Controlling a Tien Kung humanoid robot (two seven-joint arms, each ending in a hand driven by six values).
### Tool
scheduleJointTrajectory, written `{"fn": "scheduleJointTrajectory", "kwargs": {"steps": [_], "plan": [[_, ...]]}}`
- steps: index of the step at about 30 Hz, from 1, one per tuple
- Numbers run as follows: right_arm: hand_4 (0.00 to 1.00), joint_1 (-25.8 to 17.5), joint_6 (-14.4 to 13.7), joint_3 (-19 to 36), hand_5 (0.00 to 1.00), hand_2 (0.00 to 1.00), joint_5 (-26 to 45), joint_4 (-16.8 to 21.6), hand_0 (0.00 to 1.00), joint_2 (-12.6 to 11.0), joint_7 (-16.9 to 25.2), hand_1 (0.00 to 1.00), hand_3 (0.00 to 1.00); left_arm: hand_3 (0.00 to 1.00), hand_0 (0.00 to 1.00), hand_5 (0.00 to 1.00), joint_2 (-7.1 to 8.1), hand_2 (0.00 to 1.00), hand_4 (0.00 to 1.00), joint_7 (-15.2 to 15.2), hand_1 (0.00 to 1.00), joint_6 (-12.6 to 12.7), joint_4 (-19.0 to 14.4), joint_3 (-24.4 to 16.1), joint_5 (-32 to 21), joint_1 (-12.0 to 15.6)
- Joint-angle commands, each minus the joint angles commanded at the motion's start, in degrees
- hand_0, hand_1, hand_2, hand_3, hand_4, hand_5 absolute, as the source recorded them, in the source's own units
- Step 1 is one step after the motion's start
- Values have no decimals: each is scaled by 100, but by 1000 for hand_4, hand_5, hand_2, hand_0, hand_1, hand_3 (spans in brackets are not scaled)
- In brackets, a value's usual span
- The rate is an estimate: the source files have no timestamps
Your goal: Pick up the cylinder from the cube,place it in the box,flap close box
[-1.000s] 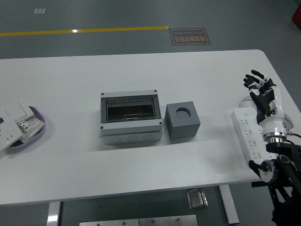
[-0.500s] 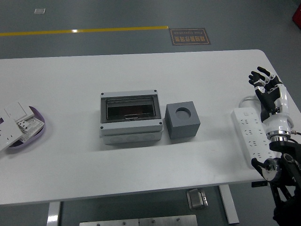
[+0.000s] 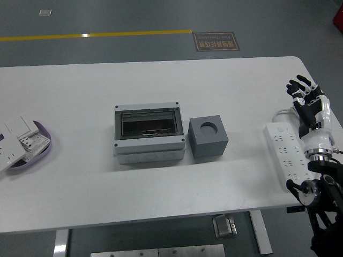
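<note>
On the white table (image 3: 80, 176), the right hand (image 3: 310, 104) is drifting outward past the white power strip (image 3: 286, 152), fingers apart and empty. The grey cube (image 3: 208, 137) (socket seemingly empty, no cylinder visible) is sitting beside the grey box with its clear flap (image 3: 149, 134) apparently closed, so the task looks nearly finished.

Closed grey box (image 3: 149, 134) beside holed grey cube (image 3: 208, 137).

The white table (image 3: 161, 176) carries a grey box (image 3: 149, 135) at its centre (clear flap shut), a grey cube (image 3: 208, 137) just beside it at 3 o'clock, a white power strip (image 3: 286, 152) further out at 3 o'clock, and a purple tray (image 3: 33, 147) of switches at 9 o'clock.
</note>
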Motion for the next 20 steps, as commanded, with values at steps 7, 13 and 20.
{"fn": "scheduleJointTrajectory", "kwargs": {"steps": [7, 13, 20], "plan": [[727, 4, 58, -56, 239, 648, -10, -8, 778, 3, -31, 673, 689, 598, 603, 267, -14, 557, 668, 0, 583, 2, 0, 25, -10, 13], [728, 7, 139, -54, 224, 650, -4, -14, 779, -10, -64, 678, 678, 598, 606, 266, -32, 558, 667, 18, 582, 26, 0, 103, -68, 100], [731, 11, 348, -91, 227, 650, 103, -16, 779, -6, -24, 677, 671, 598, 604, 265, -80, 558, 666, 29, 583, 53, 0, 198, -172, 175]]}}
